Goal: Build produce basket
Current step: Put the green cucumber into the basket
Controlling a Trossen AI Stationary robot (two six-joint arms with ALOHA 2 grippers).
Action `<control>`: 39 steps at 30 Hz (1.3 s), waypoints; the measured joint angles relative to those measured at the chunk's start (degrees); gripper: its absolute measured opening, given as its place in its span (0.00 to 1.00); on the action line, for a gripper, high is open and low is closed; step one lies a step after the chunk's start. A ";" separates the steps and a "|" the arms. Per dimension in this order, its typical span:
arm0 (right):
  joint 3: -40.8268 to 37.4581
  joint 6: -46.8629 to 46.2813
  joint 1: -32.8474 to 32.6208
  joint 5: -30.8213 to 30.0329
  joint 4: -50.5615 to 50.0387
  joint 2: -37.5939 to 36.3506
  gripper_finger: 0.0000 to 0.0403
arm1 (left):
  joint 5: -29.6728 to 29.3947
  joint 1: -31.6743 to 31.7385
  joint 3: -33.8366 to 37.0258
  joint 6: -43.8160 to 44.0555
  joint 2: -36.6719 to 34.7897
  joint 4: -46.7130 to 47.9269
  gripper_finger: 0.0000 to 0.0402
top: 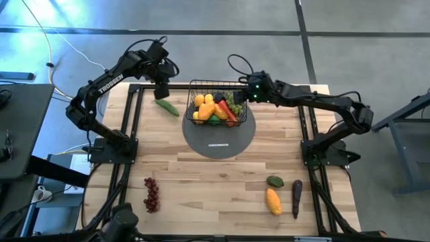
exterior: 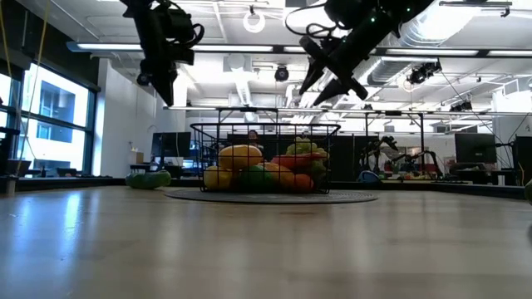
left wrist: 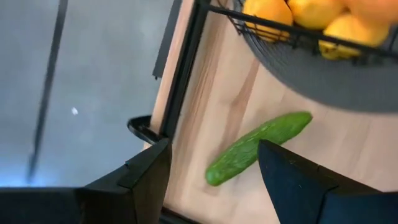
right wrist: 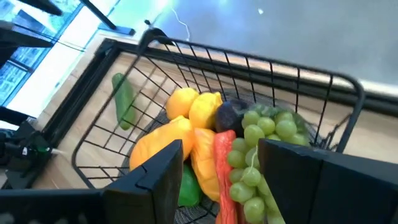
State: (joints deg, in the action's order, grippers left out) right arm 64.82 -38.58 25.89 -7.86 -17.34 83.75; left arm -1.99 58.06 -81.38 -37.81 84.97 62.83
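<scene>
High view: basket [top: 216, 101] on grey mat [top: 220, 138] at table [top: 201, 175] rear, filled with mixed produce; cucumber [top: 167, 107] just left; red grapes [top: 152, 193], mango [top: 273, 201], eggplant [top: 296, 197] near front edge.
Low view: left claw [exterior: 160, 79] above cucumber and right claw [exterior: 330, 85] above basket, both empty.
Left wrist view: fingers [left wrist: 146, 174] parted over cucumber.
Right wrist view: fingers [right wrist: 163, 163] parted above green grapes [right wrist: 261, 134].

Your right claw [right wrist: 214, 171] hovers open over the basket [right wrist: 186, 68] (green grapes [right wrist: 264, 134], lemons [right wrist: 193, 106] inside).
</scene>
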 joint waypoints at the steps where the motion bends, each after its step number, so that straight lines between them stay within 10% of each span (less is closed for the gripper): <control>1: 0.00 0.82 0.00 0.02 0.02 -0.33 0.47 | 0.00 0.00 0.00 -1.92 0.00 0.01 0.57; 22: 0.00 12.08 8.16 8.44 -0.84 -1.84 0.47 | 2.70 -6.25 0.00 -13.33 1.14 4.98 0.57; 39: 0.00 14.94 10.51 12.90 -1.35 -1.82 0.47 | -7.38 -10.08 0.02 -16.61 15.65 6.88 0.57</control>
State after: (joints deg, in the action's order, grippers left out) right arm 64.82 -23.64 36.40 5.04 -18.69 81.93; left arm -9.37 47.99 -81.36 -54.42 100.62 69.71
